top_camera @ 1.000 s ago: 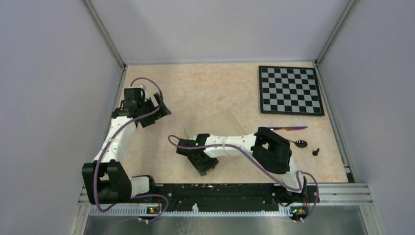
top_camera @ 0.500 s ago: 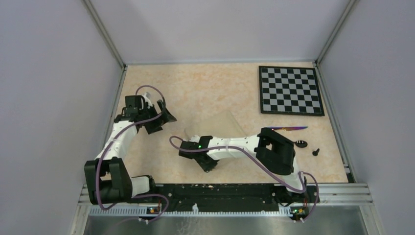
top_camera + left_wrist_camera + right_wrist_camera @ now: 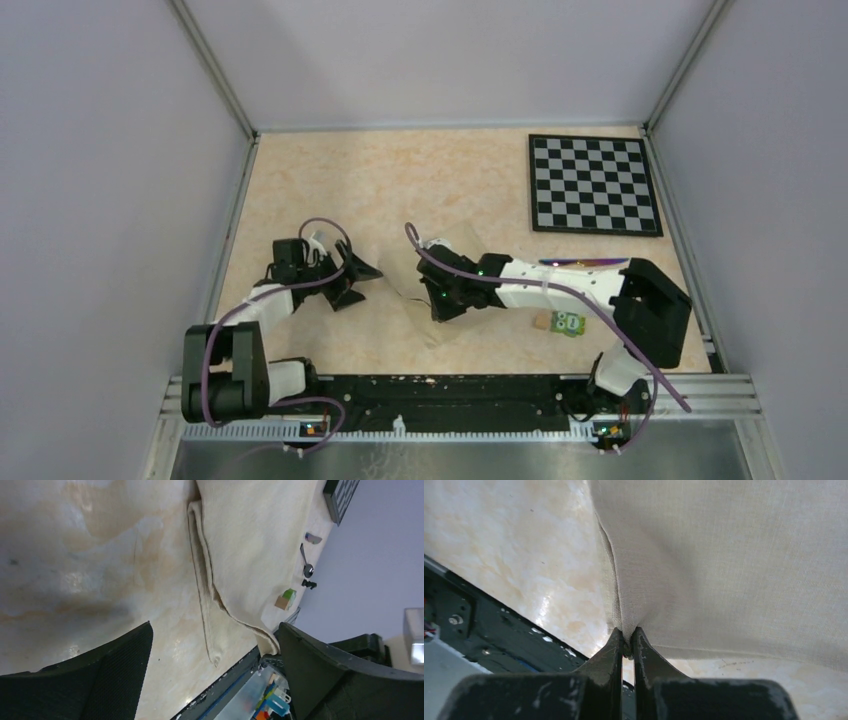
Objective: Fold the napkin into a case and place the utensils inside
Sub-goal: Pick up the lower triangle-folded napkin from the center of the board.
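Two claws, both near desk [image 3: 400, 180] front edge. Right claw [image 3: 626, 642] closed tight, pinching hem of napkin [image 3: 724, 555]. Napkin lies mid-desk, partly folded, doubled edge on its left side. Left claw [image 3: 212, 630] spread wide, empty, just left of napkin. Further right: green block [image 3: 570, 323] touching small tan block [image 3: 541, 321]. Beyond: utensils [image 3: 585, 263], purple-tinted piece by right arm, plus spoon [image 3: 308, 570]. Far right corner: chessboard [image 3: 595, 185].

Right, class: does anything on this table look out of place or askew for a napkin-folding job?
Yes. The napkin lies rumpled, one edge doubled over, its border pinched in the right fingers. A chessboard in the far right corner and a small green block near the right arm have nothing to do with cutlery.
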Motion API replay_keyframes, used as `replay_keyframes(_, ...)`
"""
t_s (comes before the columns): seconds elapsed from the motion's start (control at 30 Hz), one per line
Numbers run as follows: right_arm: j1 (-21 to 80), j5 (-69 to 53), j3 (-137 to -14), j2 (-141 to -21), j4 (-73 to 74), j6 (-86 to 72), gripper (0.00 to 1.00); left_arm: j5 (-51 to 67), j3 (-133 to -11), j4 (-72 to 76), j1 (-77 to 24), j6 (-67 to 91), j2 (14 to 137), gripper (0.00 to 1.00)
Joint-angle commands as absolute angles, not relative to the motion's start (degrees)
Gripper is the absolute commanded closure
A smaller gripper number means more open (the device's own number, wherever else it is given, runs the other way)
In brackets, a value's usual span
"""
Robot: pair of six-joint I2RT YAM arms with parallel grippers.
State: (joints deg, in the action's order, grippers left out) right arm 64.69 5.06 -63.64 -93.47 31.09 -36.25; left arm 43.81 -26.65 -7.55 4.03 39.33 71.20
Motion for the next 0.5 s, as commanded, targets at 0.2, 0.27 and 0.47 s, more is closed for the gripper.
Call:
replay_keyframes(0.2, 66.33, -2.34, -68.4, -97.98, 34.06, -29.68, 0.89, 42.39, -26.49, -4.49, 2.23, 41.88, 66.44, 0.01)
replay_keyframes(0.27, 67.26, -1.98, -69.9, -99.16, 36.33, -29.14, 0.79, 40.75, -28.69, -7.35, 2.28, 39.82, 66.04, 0.01)
replay_keyframes(0.47, 69.31, 0.83, -76.3, -101.71, 43.25, -28.87, 0.46, 37.84, -32.67, -12.09, 2.37, 36.06, 65.56, 0.01)
